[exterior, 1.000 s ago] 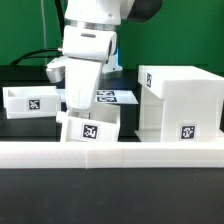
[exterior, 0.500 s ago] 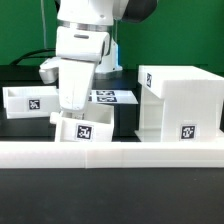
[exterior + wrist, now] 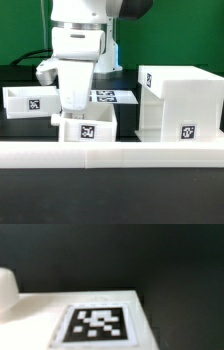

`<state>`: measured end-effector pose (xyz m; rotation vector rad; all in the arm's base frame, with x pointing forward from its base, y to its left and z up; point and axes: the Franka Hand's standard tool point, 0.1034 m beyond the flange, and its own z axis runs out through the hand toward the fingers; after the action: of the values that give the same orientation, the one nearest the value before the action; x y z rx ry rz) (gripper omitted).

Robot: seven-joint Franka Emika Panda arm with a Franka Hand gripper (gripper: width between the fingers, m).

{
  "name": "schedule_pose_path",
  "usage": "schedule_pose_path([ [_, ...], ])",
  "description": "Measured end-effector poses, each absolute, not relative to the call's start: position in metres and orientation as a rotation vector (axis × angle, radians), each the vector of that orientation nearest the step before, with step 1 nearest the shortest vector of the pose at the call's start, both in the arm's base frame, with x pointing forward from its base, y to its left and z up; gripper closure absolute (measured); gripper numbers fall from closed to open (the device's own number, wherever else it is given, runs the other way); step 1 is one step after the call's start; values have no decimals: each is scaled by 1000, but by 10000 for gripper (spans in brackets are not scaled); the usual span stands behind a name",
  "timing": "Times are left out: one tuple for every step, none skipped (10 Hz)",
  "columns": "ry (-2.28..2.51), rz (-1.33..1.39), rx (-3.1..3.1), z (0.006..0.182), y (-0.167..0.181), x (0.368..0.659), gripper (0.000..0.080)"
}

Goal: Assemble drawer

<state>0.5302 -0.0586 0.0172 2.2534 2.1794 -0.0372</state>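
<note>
pinching the thin wall of the nearer tray [image 3: 104, 130] on the exterior view's left, the end effector [image 3: 72, 108] hangs straight below the wrist. its fingers look pressed onto that rim as far as the exterior view shows (the wrist view is too blurred to confirm this, giving only a white face and its tag [image 3: 97, 325] against the dark worktop). the tray sits level, and i cannot tell whether it rests on the worktop [image 3: 20, 130] or hangs just above it. it lies just behind the border wall [image 3: 110, 153] and just beside the housing [image 3: 185, 100], which stands to the exterior view's right.

the main risk, as i judge it, is the grip itself. it holds one thin wall well off the tray's middle, so the tray could pivot in the fingers on a lift and hang crooked. a crooked tray would likely catch on the housing's edge rather than slide in. the housing's open face is visible from here, facing left toward the tray. a sideways move toward the housing could shove it, since the two are so close.

room is tight in front, where the border wall runs along the tray's near edge. behind lie the marker board [image 3: 112, 97] and the second tray [image 3: 25, 102]. the free room is upward, and over the bare worktop on the exterior view's left, between the second tray and the border wall.
</note>
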Motion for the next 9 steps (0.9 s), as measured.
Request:
schedule_pose_path([
  [2194, -41, 2236, 17, -55, 531, 758],
  [2184, -29, 2235, 16, -57, 532, 758],
  [2176, -10, 2228, 15, -57, 531, 758],
  [2178, -15, 2231, 15, -57, 530, 758],
  [2180, -15, 2229, 14, -57, 530, 758],
  [2191, -17, 2220, 13, -53, 530, 758],
  [2202, -15, 2208, 12, -47, 532, 758],
  [2210, -14, 2199, 12, -41, 534, 758],
  [2195, -13, 2213, 12, -36, 537, 758],
])
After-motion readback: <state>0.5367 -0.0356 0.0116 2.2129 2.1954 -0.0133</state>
